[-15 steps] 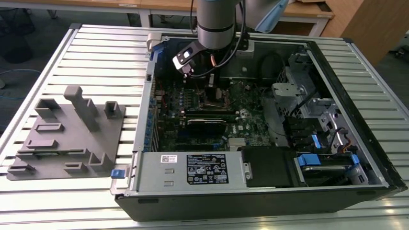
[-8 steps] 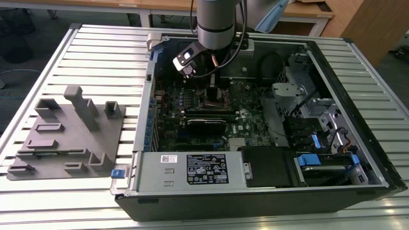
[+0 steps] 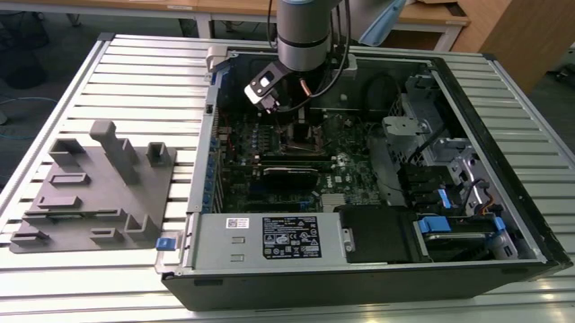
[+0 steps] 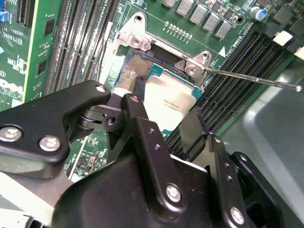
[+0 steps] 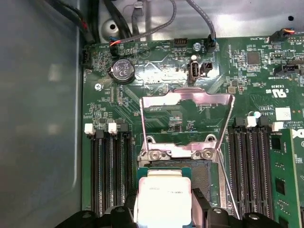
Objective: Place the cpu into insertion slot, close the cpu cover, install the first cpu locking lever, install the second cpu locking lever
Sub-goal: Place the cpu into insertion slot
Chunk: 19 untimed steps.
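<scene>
The task stood at its first step. The gripper (image 4: 167, 114) was clamped on the cpu (image 4: 167, 97), a finger on each of two opposite edges. It held the chip just over the slot (image 4: 134, 64), and I judged it not yet seated. In the second wrist view a patch of the slot's pin field lay bare beyond the chip's edge. In the first wrist view a strip of pins likewise showed beside the cpu (image 5: 164, 197).

The cover (image 5: 186, 98) was swung open and stood back from its hinge, with the board (image 5: 118, 114) visible through its cut-out. One lever (image 4: 251, 79), a thin steel rod, stuck out free from the hinge corner across the memory slots (image 5: 111, 175), unlatched. Where the other lever stood I could not tell for sure. Seating the chip, closing the cover and latching both levers were therefore all left to do.

In the exterior view the gripper (image 3: 272, 101) was down inside the open case (image 3: 359, 293), which lay on the bench (image 3: 134, 74). It hung over the part of the board toward the case's far edge. The slot sat between two banks of memory slots.

The cpu was a flat square with a dull silver lid, rounded corners and faint print. A narrow green rim showed around the lid. It looked about level with the board, though its exact tilt could not be read.
</scene>
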Tool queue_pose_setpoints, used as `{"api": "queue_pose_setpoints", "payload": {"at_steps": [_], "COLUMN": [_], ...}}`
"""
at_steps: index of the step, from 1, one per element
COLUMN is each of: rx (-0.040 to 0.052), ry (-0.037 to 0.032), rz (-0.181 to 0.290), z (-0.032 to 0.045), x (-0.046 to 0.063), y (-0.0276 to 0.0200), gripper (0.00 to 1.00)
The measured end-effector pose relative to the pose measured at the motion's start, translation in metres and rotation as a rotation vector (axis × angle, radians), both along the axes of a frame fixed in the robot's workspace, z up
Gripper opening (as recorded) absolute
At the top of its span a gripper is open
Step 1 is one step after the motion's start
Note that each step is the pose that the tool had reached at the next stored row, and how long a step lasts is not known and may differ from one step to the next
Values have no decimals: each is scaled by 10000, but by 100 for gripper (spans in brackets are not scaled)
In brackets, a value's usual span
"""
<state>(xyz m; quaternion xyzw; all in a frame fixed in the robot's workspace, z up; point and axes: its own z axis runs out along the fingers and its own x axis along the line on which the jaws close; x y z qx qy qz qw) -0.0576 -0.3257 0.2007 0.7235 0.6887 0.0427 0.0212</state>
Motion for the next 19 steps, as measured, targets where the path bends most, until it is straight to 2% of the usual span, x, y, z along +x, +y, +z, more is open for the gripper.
{"api": "queue_pose_setpoints", "payload": {"at_steps": [4, 9, 14, 19], "rx": [-22, -133, -135, -135], "ry": [-1, 0, 0, -3], "rz": [15, 13, 74, 505], "z": [3, 3, -7, -15], "x": [0, 0, 1, 2], "y": [-12, -81, -83, -85], "gripper": [53, 53, 53, 53]}}
